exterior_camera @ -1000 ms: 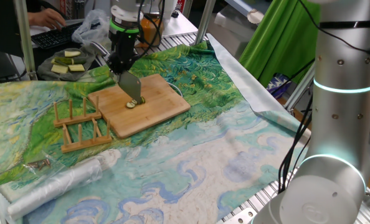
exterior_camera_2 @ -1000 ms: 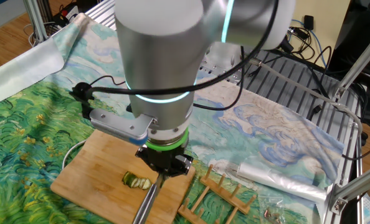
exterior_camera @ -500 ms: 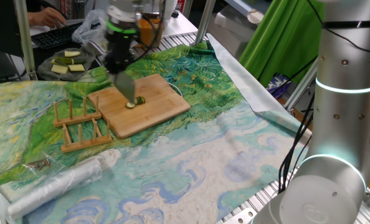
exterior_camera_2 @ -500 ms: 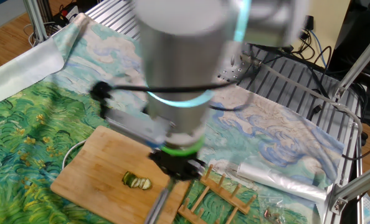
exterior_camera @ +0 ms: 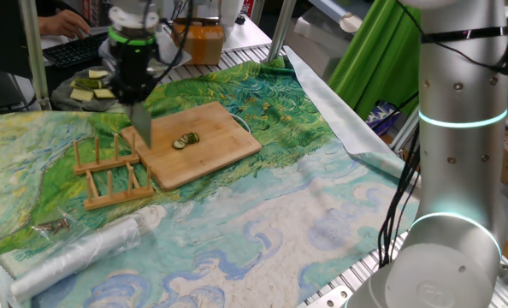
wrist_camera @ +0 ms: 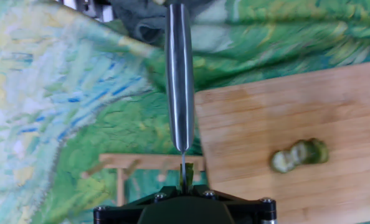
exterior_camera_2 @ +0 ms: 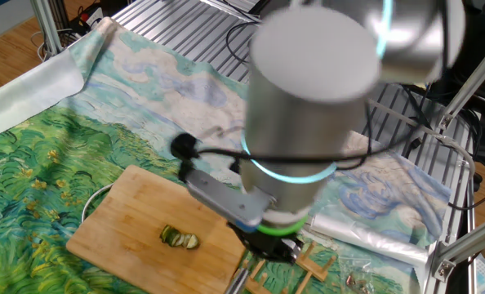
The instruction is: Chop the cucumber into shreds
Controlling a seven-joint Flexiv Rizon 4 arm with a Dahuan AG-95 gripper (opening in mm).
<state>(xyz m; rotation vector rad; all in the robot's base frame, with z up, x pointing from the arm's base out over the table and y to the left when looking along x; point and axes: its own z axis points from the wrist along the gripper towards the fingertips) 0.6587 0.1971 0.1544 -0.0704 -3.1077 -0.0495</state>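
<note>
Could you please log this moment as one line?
gripper: shut on knife | knife: beside cutting board, off cucumber slices

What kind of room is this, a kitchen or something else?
Probably a robotics lab staged as a kitchen corner. A robot arm works at a metal-framed table draped in a painted cloth, with a cutting board and a keyboard behind.

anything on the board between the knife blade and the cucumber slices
No. In one fixed view only bare cutting board separates the knife, at the board's edge nearest the wooden rack, from the cucumber slices; the hand view agrees.
</note>
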